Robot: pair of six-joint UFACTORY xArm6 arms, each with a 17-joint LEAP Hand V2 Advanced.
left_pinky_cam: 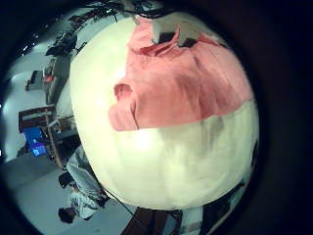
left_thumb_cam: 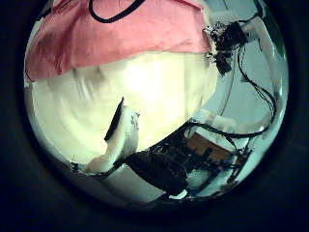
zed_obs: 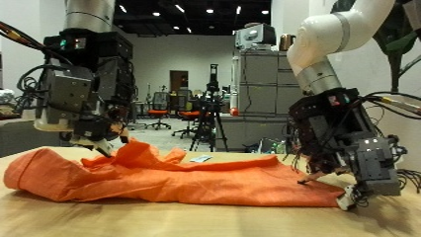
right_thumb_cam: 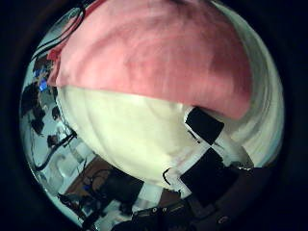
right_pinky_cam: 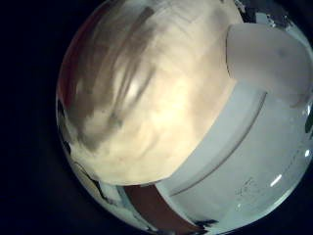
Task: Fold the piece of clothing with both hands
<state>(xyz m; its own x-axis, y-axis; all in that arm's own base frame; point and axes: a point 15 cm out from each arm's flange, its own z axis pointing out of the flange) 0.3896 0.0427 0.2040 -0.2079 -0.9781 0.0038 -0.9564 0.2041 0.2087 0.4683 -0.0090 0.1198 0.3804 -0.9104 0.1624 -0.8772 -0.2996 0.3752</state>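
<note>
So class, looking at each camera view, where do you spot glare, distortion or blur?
Outside view: ceiling lights glare behind the arms, and the orange garment is evenly lit. Left little finger side palm view: wide-angle bending rounds the table, with a bright patch below the cloth. Right little finger side palm view: the tabletop looks streaked and blurred.

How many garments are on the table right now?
1: an orange garment lies spread on the table, reaching from the left hand to the right hand. Nothing shows beneath it.
</note>
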